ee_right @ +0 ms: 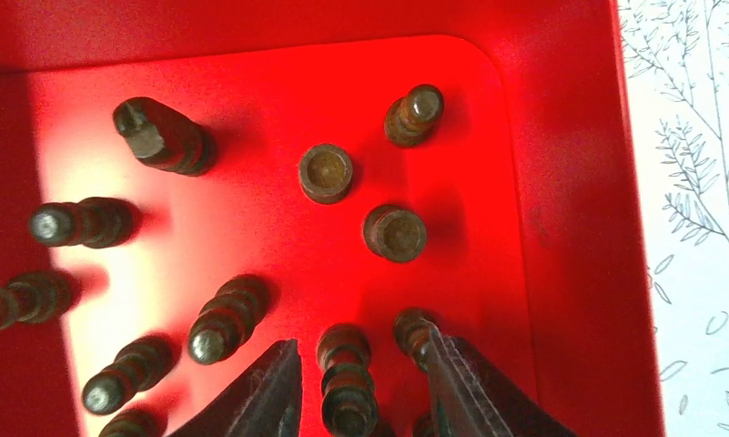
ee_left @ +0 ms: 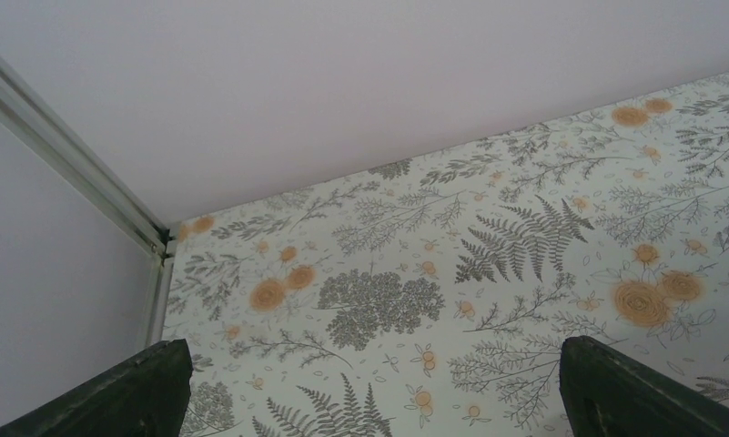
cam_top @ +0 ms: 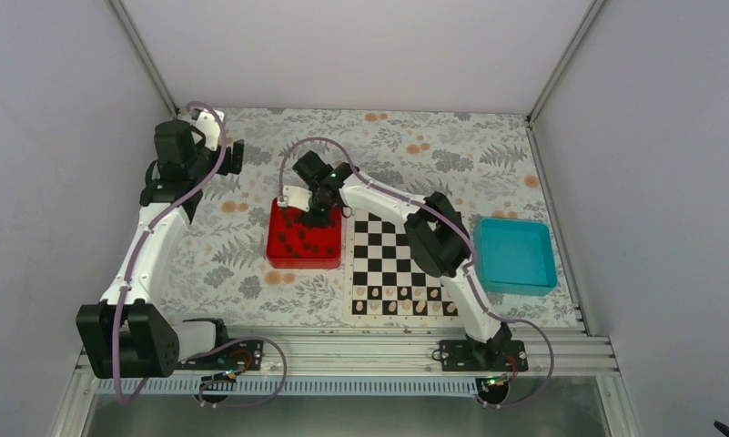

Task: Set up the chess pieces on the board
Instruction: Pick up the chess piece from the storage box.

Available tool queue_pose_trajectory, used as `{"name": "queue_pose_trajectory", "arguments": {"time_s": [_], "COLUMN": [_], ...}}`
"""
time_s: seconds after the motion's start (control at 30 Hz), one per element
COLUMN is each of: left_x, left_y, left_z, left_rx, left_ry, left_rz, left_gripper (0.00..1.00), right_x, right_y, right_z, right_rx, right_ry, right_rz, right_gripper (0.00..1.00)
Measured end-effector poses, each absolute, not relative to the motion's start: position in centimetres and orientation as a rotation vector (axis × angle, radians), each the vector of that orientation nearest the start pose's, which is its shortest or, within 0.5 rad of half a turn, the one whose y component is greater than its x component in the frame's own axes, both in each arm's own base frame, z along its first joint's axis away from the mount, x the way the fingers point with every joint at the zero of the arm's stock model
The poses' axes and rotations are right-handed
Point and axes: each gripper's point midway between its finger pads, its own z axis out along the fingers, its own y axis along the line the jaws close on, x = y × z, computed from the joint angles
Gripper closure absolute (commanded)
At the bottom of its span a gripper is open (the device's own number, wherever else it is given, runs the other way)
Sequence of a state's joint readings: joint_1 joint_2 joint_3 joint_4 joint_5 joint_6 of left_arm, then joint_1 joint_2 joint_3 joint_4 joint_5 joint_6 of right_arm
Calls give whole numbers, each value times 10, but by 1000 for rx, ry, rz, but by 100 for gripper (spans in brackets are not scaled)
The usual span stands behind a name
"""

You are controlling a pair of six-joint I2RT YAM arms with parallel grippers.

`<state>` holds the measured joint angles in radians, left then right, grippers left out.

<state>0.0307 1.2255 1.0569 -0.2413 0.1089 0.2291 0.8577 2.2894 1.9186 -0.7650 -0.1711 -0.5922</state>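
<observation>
**Overhead view.** A shallow red square plastic tray (cam_top: 278, 258) sits on a worktop (cam_top: 233, 273) covered in a grey fern and orange flower print. Small dark brown chess pieces (cam_top: 302, 242) are scattered inside the tray. Just to the right of the tray lies a flat black-and-white chequered chessboard with a pale border (cam_top: 389, 259). No dark pieces can be made out on it. Pale tan chess pieces (cam_top: 406, 306) stand in its two near rows. Further right of the red tray, beyond the board, is a teal square tray (cam_top: 515, 255). The right hand (cam_top: 319, 215) reaches down into the far right part of the red tray. The left hand (cam_top: 236, 157) hangs well apart from the tray, beyond its far left corner.

**Left wrist view.** The left hand (ee_left: 374, 350) is spread wide. Its two dark fingers (ee_left: 142, 391) sit at the bottom corners, with only the printed worktop (ee_left: 524, 246) between them. The red tray is out of sight here.

**Right wrist view.** The camera looks straight down into the red tray (ee_right: 570, 273) near its right wall. Dark brown chess pieces (ee_right: 325, 172) stand and lie across the tray floor. The right hand (ee_right: 361, 339) has its fingers (ee_right: 260, 391) parted on either side of one piece (ee_right: 347, 387). A strip of red floor shows on each side of that piece, so nothing is gripped. Another piece (ee_right: 413, 330) sits against the right-side finger.
</observation>
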Motion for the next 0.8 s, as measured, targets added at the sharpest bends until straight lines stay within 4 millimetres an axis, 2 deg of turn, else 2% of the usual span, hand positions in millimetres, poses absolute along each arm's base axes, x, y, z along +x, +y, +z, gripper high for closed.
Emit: {"name": "queue_pose_trajectory", "arguments": {"time_s": [0.1,0.23,0.37,0.6,0.7,0.8], "left_x": [407,406,406,406,406,406], "left_y": [-8,-9,-10,-11,-11,-11], "left_z": [280,277,276,276,275,275], "left_rx": [275,284,289,298,299,299], "left_ry": [1963,1969,1970,1969,1969,1969], "left_rz": [54,47,41,40,39,39], "left_gripper": [0,0,0,0,0,0], "right_x": [336,336,334,333,333,337], "right_y": [433,433,431,431,428,422], "right_z": [52,49,47,50,64,98], "right_rx": [-1845,-1849,-1851,-1843,-1829,-1785], "right_ry": [2008,2013,2030,2037,2024,1991], "right_rz": [309,307,309,310,303,302], "right_gripper": [66,80,89,96,96,96]}}
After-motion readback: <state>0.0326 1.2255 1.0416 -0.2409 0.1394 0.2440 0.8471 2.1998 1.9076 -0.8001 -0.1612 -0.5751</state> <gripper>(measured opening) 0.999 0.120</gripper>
